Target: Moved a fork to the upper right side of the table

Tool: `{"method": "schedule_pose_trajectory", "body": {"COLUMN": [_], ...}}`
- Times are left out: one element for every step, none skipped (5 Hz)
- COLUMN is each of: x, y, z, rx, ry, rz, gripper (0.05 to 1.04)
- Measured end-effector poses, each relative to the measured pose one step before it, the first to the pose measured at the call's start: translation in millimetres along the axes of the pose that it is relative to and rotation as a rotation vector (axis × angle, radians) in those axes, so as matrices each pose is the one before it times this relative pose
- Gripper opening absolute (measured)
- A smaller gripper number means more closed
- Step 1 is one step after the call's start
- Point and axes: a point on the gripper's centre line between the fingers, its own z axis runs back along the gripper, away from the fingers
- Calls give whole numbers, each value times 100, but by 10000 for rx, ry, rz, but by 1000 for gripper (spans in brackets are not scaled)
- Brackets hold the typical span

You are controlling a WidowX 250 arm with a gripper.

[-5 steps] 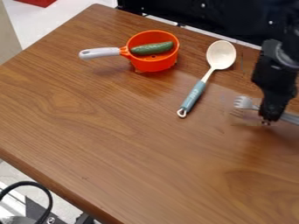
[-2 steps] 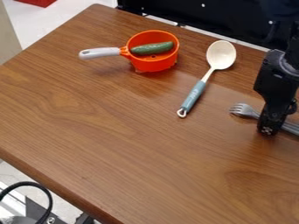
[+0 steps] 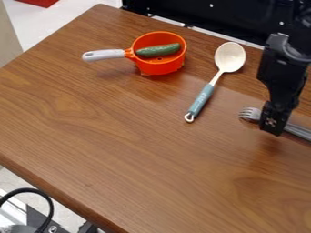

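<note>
On the table [image 3: 121, 136], an orange pot [image 3: 161, 68] is being seen at left, a cucumber [image 3: 159, 50] being held inside. Beside it, a spoon [image 3: 209, 86] is being supported, bowl toward the far edge. At right, a fork [image 3: 249, 114] is being borne by the table, partly being hidden by the gripper [image 3: 271, 129]; whether that is being kept spread or pressed together cannot be told.

You have a brown wood-grain counter [image 3: 109, 132] before you, with pale floor [image 3: 52, 20] beyond its far-left edge.
</note>
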Motion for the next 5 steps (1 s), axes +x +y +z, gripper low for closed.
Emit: {"method": "schedule_pose_trajectory", "body": {"x": [1555, 2165, 1913, 1119, 806], "y": [1193, 2492, 2700, 1289, 2141], "z": [1470, 500, -22, -52, -467], "rx": [-216, 441, 466, 631, 551], "ry": [266, 145, -389, -44, -305], "rz": [-682, -1419, -2446, -2638, -2370], "gripper": [1001, 1001, 1001, 1001, 1001]}}
